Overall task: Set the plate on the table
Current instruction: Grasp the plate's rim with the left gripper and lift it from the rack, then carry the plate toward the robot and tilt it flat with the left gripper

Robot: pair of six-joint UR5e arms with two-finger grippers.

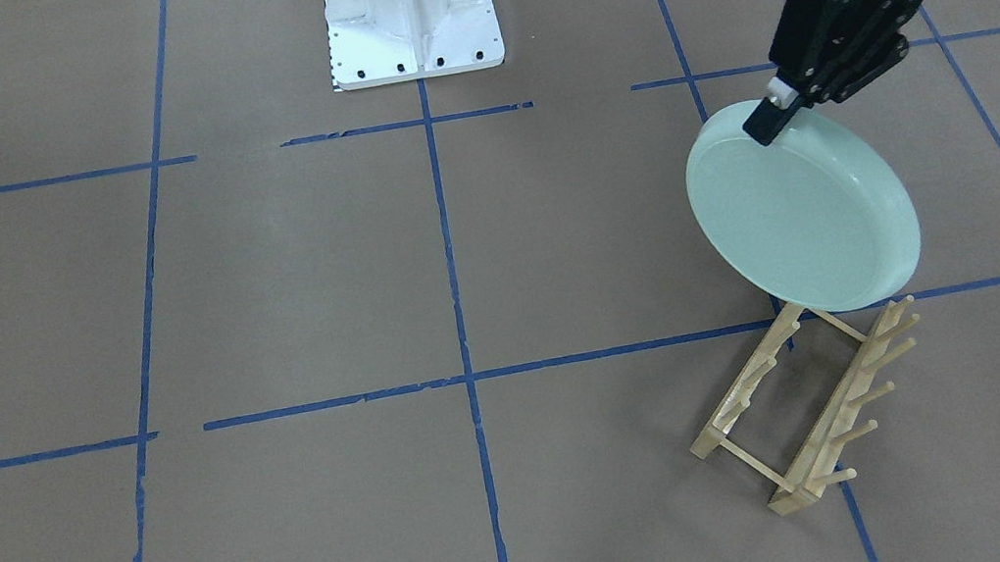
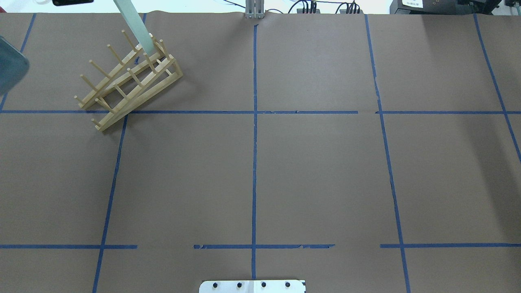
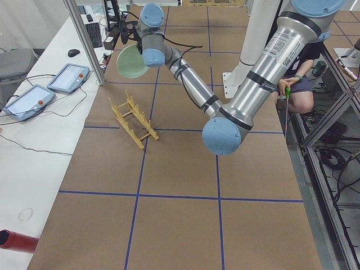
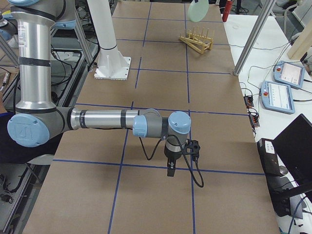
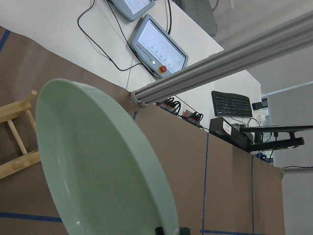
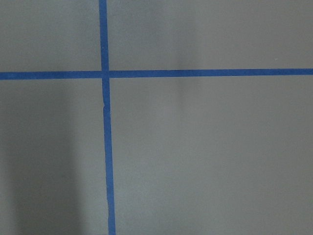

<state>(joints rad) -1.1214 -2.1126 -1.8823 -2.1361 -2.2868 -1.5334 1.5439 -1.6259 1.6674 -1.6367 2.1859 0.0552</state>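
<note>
Now left tool (image 1: 777, 109) pinches plate (image 1: 797, 212) rim, plate tilted above rack (image 1: 807, 413); swing clear of pegs, level out, lower gently onto surface (image 1: 311, 279)

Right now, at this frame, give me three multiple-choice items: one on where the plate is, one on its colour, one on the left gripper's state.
1. Where is the plate?
A. In the air, tilted, near the wooden rack
B. Slotted upright between the pegs
C. Stacked on a second plate

2. What colour is the plate?
A. Red
B. Pale mint green
C. Black

3. What is the left gripper doing?
A. Open, apart from the plate
B. Out of every view
C. Shut on the plate's rim

Key:
1 A: the exterior left view shows it clear above the rack.
2 B: the front and left wrist views show it pale green.
3 C: the front view shows its fingers pinching the rim.
</note>
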